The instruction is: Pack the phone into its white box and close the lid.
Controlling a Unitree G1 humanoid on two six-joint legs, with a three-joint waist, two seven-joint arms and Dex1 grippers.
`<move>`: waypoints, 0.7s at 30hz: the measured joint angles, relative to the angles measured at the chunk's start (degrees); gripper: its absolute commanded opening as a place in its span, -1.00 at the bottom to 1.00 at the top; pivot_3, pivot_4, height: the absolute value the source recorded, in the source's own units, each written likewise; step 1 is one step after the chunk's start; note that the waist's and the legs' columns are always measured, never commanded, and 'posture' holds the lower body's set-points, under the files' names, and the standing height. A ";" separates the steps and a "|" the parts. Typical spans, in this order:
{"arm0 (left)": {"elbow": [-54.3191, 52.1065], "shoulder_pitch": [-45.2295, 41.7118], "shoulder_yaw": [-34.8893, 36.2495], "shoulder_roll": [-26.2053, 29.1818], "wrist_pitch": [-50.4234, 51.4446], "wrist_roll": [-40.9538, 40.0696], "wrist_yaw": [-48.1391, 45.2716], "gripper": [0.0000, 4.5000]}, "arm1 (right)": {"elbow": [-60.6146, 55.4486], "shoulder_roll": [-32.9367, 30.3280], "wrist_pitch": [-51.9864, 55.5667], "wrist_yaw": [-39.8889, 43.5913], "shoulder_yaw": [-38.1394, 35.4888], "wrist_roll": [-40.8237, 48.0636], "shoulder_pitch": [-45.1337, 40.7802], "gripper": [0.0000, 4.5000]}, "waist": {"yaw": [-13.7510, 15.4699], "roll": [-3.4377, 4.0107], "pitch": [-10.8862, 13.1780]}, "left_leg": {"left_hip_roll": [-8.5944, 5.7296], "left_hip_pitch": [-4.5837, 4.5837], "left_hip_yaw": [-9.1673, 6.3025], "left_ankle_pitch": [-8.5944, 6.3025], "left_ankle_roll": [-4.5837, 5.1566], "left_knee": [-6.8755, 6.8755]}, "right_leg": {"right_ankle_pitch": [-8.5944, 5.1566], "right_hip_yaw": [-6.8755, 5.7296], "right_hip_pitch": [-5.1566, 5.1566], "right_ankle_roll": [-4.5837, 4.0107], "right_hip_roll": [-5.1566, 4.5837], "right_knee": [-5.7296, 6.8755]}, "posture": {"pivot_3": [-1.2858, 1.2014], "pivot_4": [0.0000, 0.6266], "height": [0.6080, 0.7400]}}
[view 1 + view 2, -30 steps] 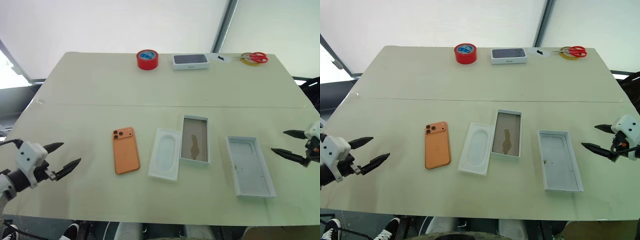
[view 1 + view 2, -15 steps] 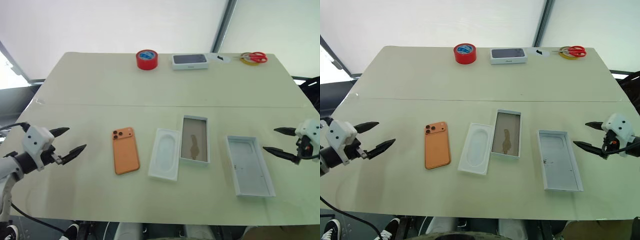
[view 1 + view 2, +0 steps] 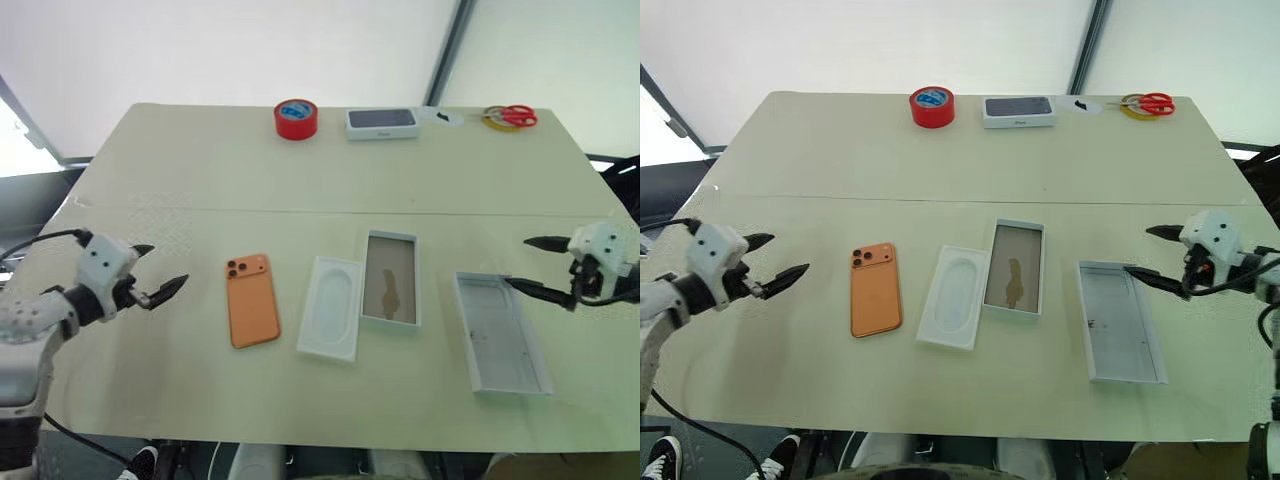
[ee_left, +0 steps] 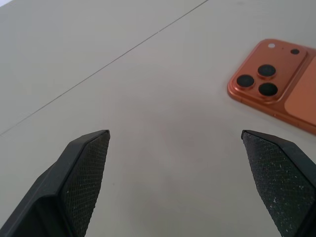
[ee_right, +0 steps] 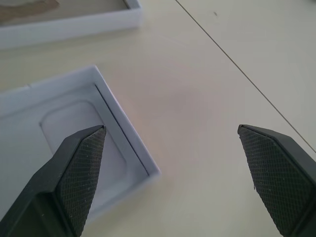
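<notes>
While both grippers hover with fingers spread, left gripper (image 3: 158, 274) centre left beside the phone (image 3: 251, 300), right gripper (image 3: 530, 265) centre right over the lid (image 3: 498, 332), white box (image 3: 390, 278) mid-frame on the table (image 3: 180, 170)

Orange phone (image 3: 251, 300) face-down, open white box (image 3: 389, 279) centre, lid (image 3: 499, 331) rightmost

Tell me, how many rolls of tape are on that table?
2. A red roll of tape stands at the table's far edge, left of the dark-topped box. A yellowish roll lies at the far right corner under the red-handled scissors, partly covered.
</notes>
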 measured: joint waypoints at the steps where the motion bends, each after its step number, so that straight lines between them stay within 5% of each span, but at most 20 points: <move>1: -2.19 -1.35 -1.40 -0.18 3.42 -1.14 0.06 0.99 | -1.88 1.33 0.80 -0.13 0.94 0.20 -0.48 0.98 | 0.00 0.00 0.00 | 0.00 -0.01 0.00 0.00 0.00 0.01 | 0.00 0.00 0.00 0.00 0.00 0.01 | 0.03 -0.52 1.00; 6: -9.37 -6.31 -6.98 -2.68 18.89 -8.10 0.64 0.99 | -8.85 3.39 3.48 -0.70 3.83 0.55 -2.59 0.98 | 0.20 0.01 0.02 | 0.00 -0.04 -0.02 0.03 -0.05 0.03 | 0.00 0.00 -0.05 0.01 0.06 0.07 | 0.03 -0.52 1.00; 14: -13.83 -17.31 -8.47 -17.53 53.06 -24.48 12.10 0.99 | -19.35 5.95 7.83 -1.23 6.86 1.70 -4.20 0.98 | 0.26 -0.08 0.06 | 0.09 -0.11 -0.14 0.13 -0.22 0.49 | -0.02 0.00 0.01 0.03 0.21 0.26 | 0.03 -0.52 1.00; 21: -9.29 -26.16 -6.56 -24.55 65.60 -28.08 18.13 0.99 | -27.74 6.64 12.08 -0.40 9.74 2.81 -2.63 0.98 | 0.27 -0.11 0.08 | 0.08 -0.12 -0.14 0.17 -0.29 0.55 | -0.02 0.01 0.03 0.03 0.25 0.25 | 0.03 -0.52 1.00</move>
